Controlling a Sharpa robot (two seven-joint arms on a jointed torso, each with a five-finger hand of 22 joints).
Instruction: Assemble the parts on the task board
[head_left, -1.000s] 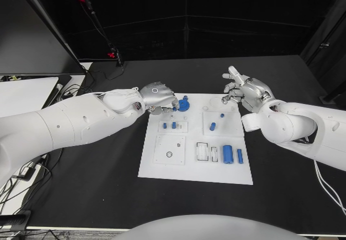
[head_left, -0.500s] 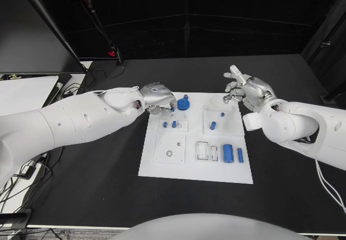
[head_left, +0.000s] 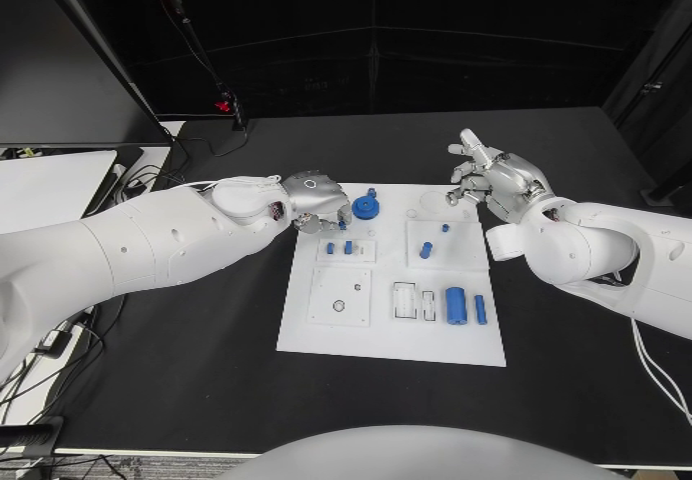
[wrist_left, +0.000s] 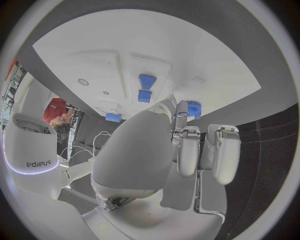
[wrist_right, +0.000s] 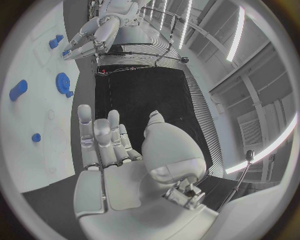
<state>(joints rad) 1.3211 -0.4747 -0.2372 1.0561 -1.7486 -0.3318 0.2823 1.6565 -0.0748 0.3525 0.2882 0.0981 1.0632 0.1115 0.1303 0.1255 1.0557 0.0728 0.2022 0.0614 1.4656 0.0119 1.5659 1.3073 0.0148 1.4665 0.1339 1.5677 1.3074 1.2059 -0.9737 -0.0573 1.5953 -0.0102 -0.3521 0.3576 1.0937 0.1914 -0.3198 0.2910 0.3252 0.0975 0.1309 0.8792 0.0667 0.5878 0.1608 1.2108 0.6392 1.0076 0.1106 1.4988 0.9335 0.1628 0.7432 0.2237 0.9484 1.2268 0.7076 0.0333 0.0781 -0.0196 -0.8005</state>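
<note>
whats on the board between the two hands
In the head view, the blue gear stands on the task board between the left hand and right hand; beyond it, a small blue part at the board's far edge.

black table (head_left: 173, 400) under board; white surface (head_left: 43, 190) beside it, cables (head_left: 216, 145) near far edge.

I'm seeing two bulky, glossy white arms, each ending in a silver hand, left hand (head_left: 313, 195) and right hand (head_left: 495, 182); thin white cables are running along the left wrist.

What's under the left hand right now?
The left hand hovers over the task board's far left corner, fingertips by small blue pegs; the blue gear sits beside it. Anything directly beneath the palm is hidden.
</note>
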